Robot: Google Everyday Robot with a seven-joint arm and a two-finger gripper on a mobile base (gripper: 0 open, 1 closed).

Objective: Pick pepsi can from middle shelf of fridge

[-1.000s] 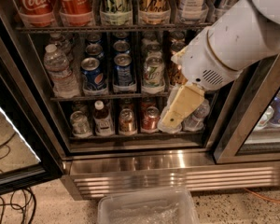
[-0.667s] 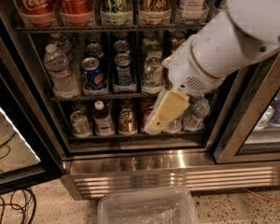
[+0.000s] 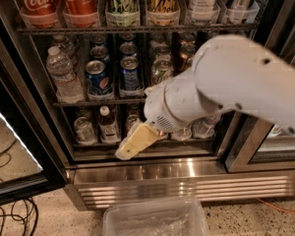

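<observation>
My gripper (image 3: pixel 122 153), fingers wide open and empty, hangs below the pepsi can (image 3: pixel 130 75), probably light and slippery; I'd squeeze its sides.

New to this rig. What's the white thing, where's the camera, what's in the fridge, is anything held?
One camera only; its mount isn't on record, but it looks down into an open fridge. The big white shape is the robot's single arm; the cream piece at its end is the gripper, low in front of the bottom shelf, below the middle shelf. On that middle shelf stand short cans, including the pepsi can, a like blue can with a round logo and a water bottle. Red Coca-Cola cans sit above, small bottles below. A clear bin lies on the floor. No can shows in the gripper.
</observation>
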